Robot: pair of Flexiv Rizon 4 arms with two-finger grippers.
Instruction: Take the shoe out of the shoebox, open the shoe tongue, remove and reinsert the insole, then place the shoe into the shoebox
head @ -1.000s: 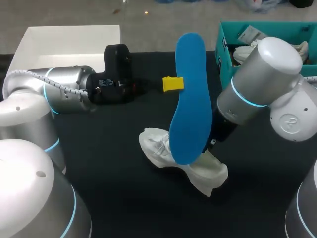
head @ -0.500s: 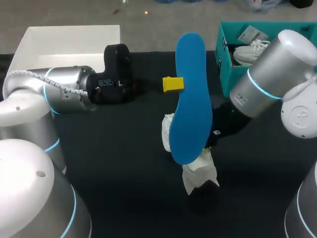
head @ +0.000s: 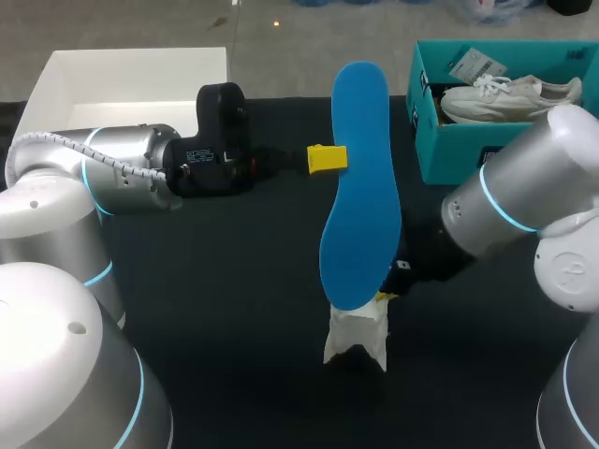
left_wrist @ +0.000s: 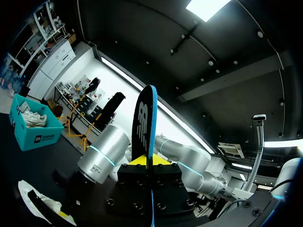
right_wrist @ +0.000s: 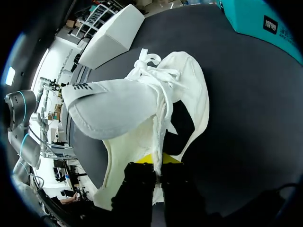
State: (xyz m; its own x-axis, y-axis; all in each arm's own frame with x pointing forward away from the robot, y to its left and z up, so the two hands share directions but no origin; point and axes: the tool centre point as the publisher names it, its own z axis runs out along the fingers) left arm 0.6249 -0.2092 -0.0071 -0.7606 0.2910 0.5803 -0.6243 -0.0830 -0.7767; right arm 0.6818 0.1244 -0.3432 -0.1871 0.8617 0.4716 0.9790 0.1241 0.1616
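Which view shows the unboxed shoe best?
Right wrist view: the shoe fills it, laces and opening clear. Head view shows only a part below the blue insole; left wrist view just catches a sliver.

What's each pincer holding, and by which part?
Left pincer: insole, clamped at its side edge near the narrow middle. Right pincer: shoe, clamped on the upper's edge at the opening.

The insole [head: 360, 187] stands upright over the middle of the table [head: 234, 309], pinched at its left edge by the left gripper [head: 328, 159]. Just near of its lower end is the shoe [head: 357, 335], which the right gripper [head: 386, 297] grips from the right. The shoebox [head: 429, 140] lies far right with a second shoe [head: 505, 94] inside. An open box [head: 131, 79] lies far left.
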